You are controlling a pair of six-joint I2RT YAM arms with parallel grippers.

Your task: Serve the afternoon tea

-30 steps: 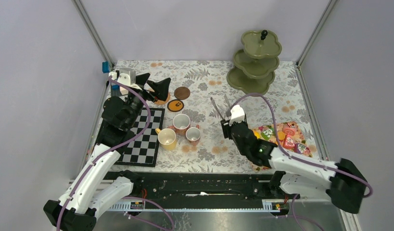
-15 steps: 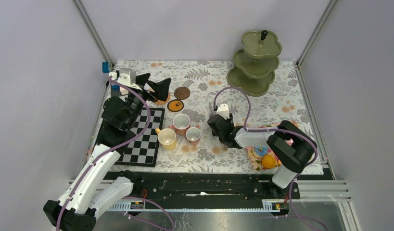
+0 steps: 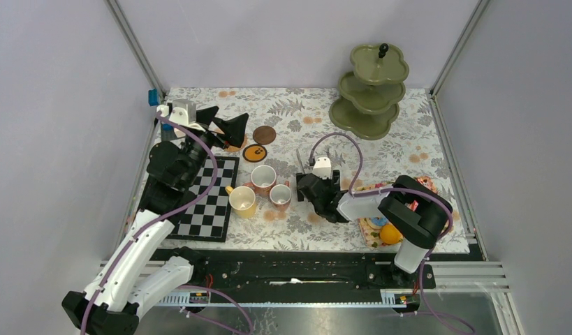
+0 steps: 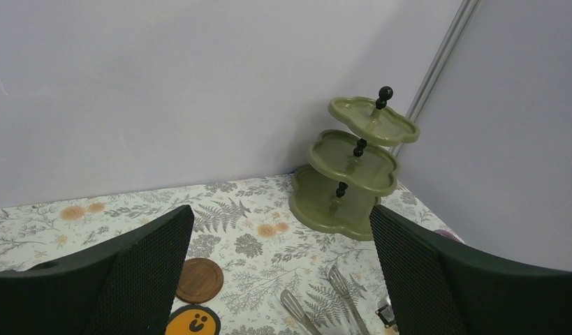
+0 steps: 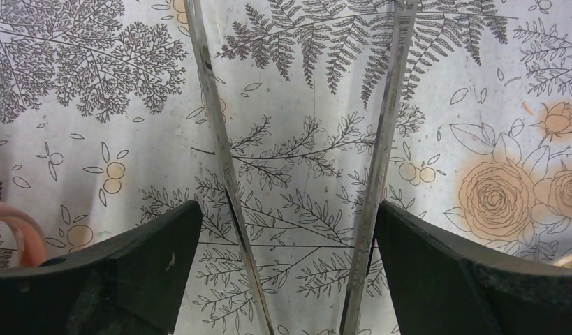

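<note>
The olive-green three-tier stand point(image 3: 370, 87) stands at the back right and also shows in the left wrist view point(image 4: 353, 167). A yellow mug point(image 3: 242, 201) and two pinkish mugs point(image 3: 263, 178) point(image 3: 280, 197) sit mid-table. A brown coaster point(image 3: 264, 135) and a smiley orange coaster point(image 3: 255, 153) lie behind them. My left gripper point(image 3: 223, 125) is open and empty above the coasters. My right gripper point(image 3: 311, 171) is open around metal tongs point(image 5: 220, 139) just right of the mugs, low over the cloth. Toy treats point(image 3: 375, 225) lie partly hidden under the right arm.
A black-and-white chessboard point(image 3: 209, 202) lies left of the mugs on the floral cloth point(image 3: 297, 112). An orange ball point(image 3: 389, 234) sits among the treats. The right arm's elbow point(image 3: 415, 209) hangs over the treats. Frame posts and walls close in the table on three sides.
My right arm has folded and come down, bringing its gripper low over the cloth beside the mugs. The left arm has not moved.
</note>
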